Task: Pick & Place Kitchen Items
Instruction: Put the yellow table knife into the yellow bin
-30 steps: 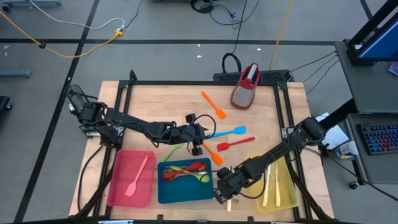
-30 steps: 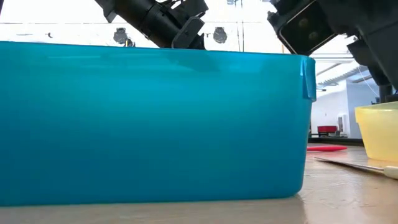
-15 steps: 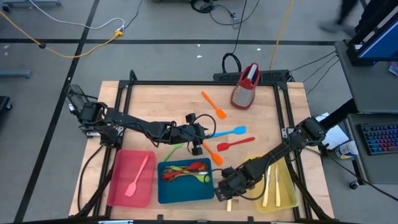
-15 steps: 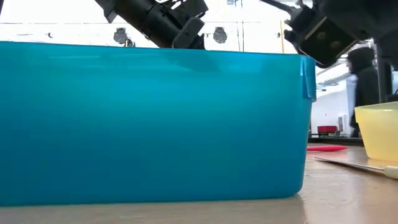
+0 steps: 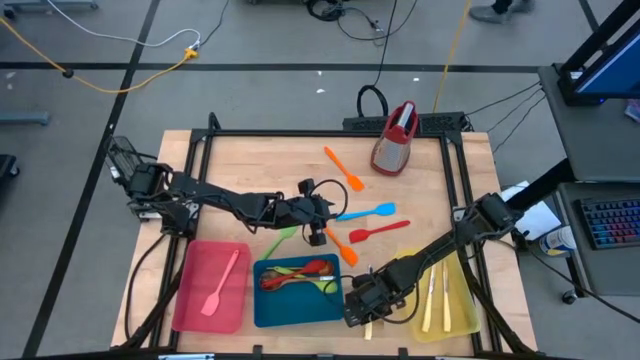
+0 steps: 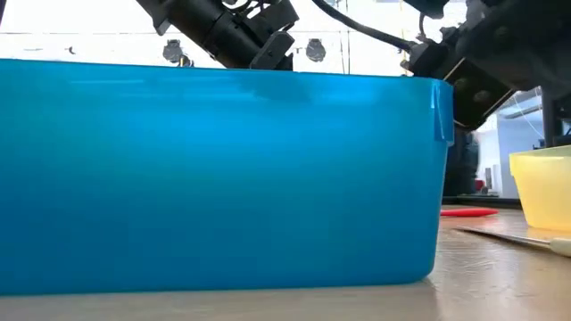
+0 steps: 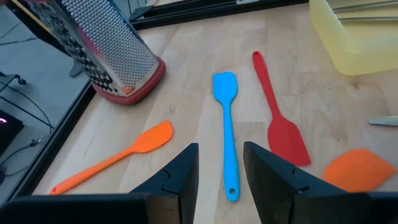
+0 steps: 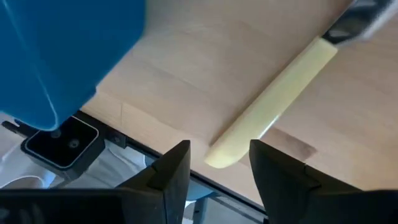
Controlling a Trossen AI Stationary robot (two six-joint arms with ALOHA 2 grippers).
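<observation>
**Counts Around the Blue Tray**

Behind the blue tray [image 5: 297, 300], two orange spatulas [image 5: 343, 168], one blue spatula [image 5: 366, 212] and one red spatula [image 5: 378, 231] are seen. One cream knife [image 8: 268, 112] lies beside it, under the parted, empty right gripper [image 8: 217, 160]. The left gripper [image 7: 221, 162] is held open above the blue spatula.

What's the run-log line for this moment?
left gripper: open, over blue spatula | right gripper: open, over cream knife beside blue tray | nothing held
</observation>
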